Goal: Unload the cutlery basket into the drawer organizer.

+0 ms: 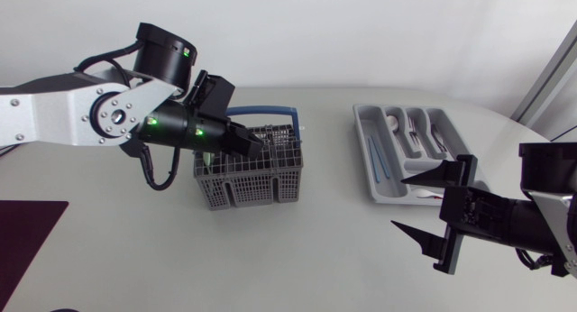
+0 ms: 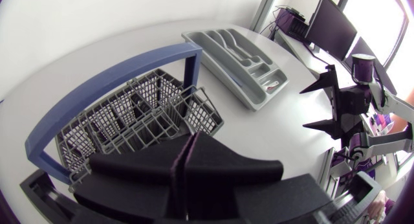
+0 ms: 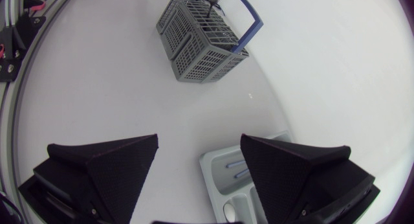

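Left fingers (image 2: pixel 226 169) pressed together over the grey, blue-handled mesh cutlery basket (image 1: pixel 248 181); right fingers (image 3: pixel 103 166) spread wide.

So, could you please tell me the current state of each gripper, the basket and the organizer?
cutlery basket: upright on the table, handle raised.
drawer organizer: lying flat, cutlery in several compartments.
left gripper: shut, over the cutlery basket.
right gripper: open wide, empty, near the drawer organizer.

white table (image 1: pixel 325 258) | cutlery basket (image 1: pixel 243 190) mid-left | drawer organizer (image 1: pixel 363 145) right | dark mat (image 1: pixel 27 235) left edge
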